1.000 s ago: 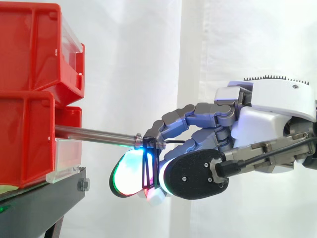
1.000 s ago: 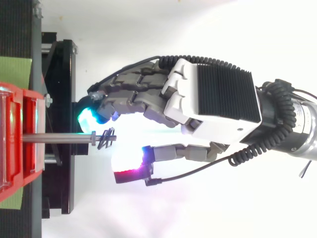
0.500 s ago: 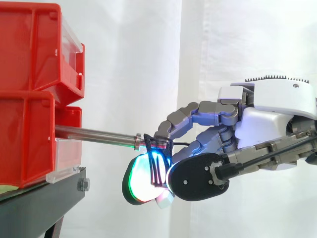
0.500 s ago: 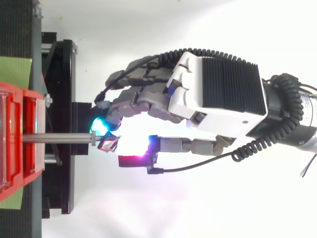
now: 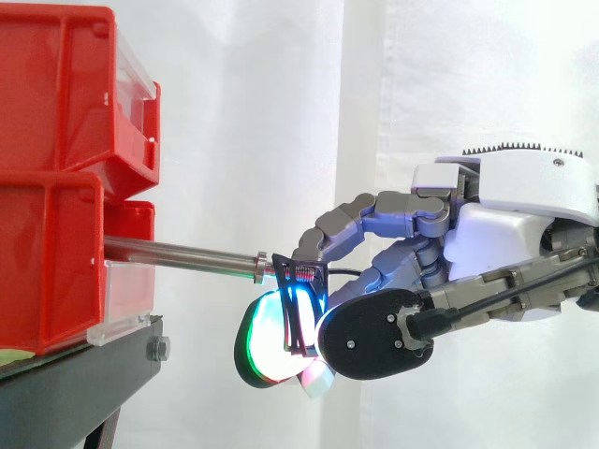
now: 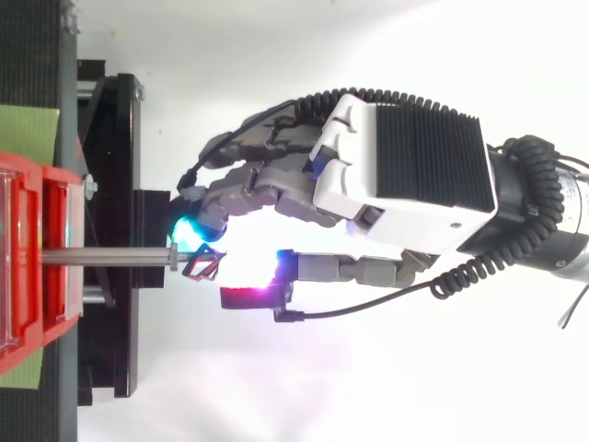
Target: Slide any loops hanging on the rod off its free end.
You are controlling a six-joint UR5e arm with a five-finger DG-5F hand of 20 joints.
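While hand [image 5: 487, 234] curled round bunch of dark loops [image 5: 298, 309], pinching them between glowing pads [image 5: 267, 341], loops sat right at free end of rod [image 5: 178, 253], just past its end collar in top view. Whether they touched tip or hung clear, could not tell. Rod shaft back toward bins was bare, so task judged nearly done; only drawing loops fully away was left. Rod stuck out from stacked red bins [image 5: 56, 103]; bin contents hidden, could not tell.
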